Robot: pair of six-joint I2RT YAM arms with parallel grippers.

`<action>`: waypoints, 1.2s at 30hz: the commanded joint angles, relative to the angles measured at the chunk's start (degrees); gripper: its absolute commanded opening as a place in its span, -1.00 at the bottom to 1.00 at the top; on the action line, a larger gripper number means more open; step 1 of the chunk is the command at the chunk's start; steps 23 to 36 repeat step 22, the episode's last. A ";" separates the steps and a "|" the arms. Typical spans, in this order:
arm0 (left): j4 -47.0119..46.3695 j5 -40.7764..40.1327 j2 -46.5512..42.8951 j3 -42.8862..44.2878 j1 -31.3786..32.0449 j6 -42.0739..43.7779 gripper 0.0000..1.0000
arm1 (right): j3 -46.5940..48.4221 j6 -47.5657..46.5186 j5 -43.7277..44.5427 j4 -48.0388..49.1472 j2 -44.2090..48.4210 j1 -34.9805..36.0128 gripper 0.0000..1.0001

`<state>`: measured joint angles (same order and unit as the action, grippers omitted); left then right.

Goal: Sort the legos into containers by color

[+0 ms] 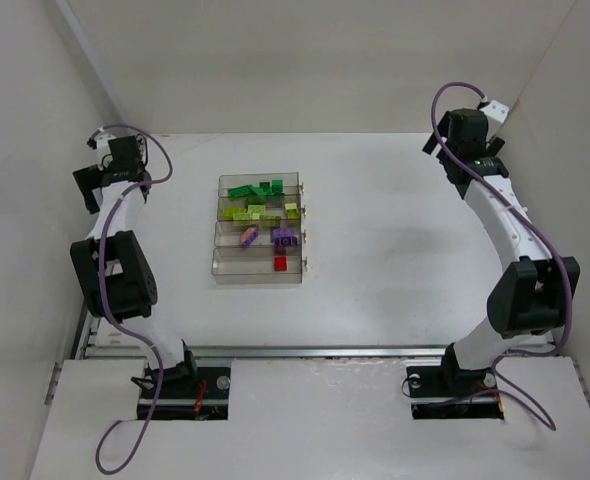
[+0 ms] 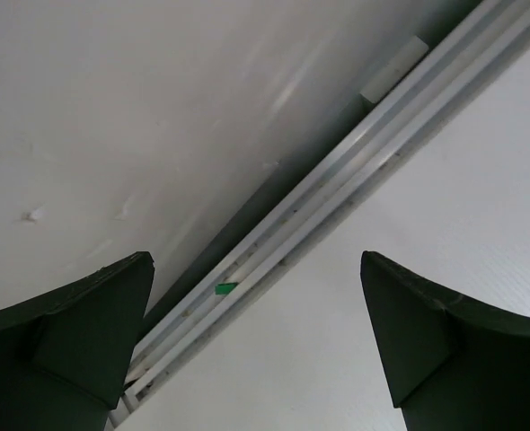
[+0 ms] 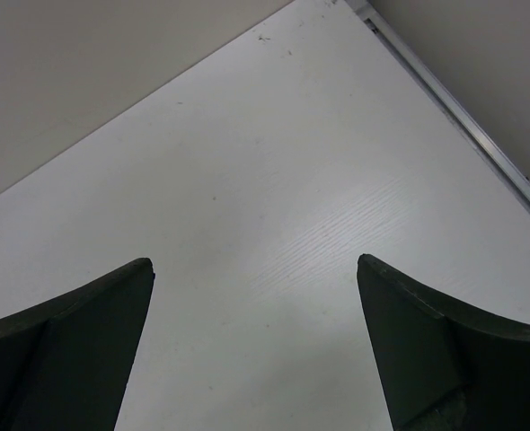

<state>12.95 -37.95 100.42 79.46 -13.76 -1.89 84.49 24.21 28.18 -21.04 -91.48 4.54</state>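
From above, the containers (image 1: pixel 237 266), four bins joined as one tray with their long axes running side to side, are holding all the legos (image 1: pixel 260 210). Dark green is filling the tray's far bin, then yellow-green, then roughly three purple, with one red nearest; the green clusters are too small to count. The left gripper (image 1: pixel 110 160) is hanging well left of the tray, the nearer of the two arms. The right gripper (image 1: pixel 465 135) is hanging well off to the tray's right.

Through the left wrist, the jaws are standing spread and empty over wall and rail, the tray out of sight.

Through the right wrist, the jaws are likewise gaping over bare table, no tray showing.

Four joined containers (image 1: pixel 237 266), roughly a dozen legos (image 1: pixel 257 189) including one red lego (image 1: pixel 280 263), two arms (image 1: pixel 115 270).
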 commanded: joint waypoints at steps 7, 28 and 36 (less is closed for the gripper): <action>2.69 -0.81 -0.50 1.49 2.42 0.04 0.97 | 4.72 -0.47 -1.37 0.56 -2.47 0.21 1.00; 4.89 1.03 1.18 3.07 2.42 -0.48 0.97 | 2.09 -2.23 -5.42 4.07 -1.16 0.21 1.00; 4.89 1.03 1.18 3.07 2.42 -0.48 0.97 | 2.09 -2.23 -5.42 4.07 -1.16 0.21 1.00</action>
